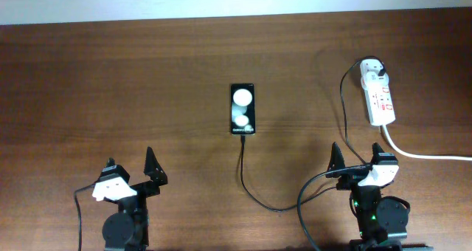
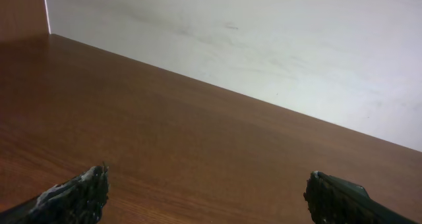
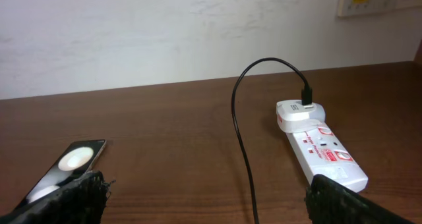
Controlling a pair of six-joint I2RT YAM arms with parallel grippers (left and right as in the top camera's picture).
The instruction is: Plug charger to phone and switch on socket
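Observation:
The black phone point(image 1: 243, 108) lies face up at the table's middle, two white round spots on its glossy face; it also shows in the right wrist view point(image 3: 69, 165). The thin black charger cable point(image 1: 254, 196) point(image 3: 241, 132) meets the phone's near edge, loops toward me, then runs up to a white adapter point(image 1: 375, 69) point(image 3: 298, 113) seated in the far end of the white socket strip point(image 1: 380, 102) point(image 3: 324, 153). My right gripper point(image 1: 358, 155) point(image 3: 204, 197) is open and empty, near the strip. My left gripper point(image 1: 131, 164) point(image 2: 208, 194) is open and empty, far left of the phone.
The strip's thick white cord point(image 1: 428, 155) runs off the right edge. The cable loop lies on the table just left of my right arm. A pale wall point(image 2: 264, 39) stands behind the table's far edge. Bare wood lies under my left gripper.

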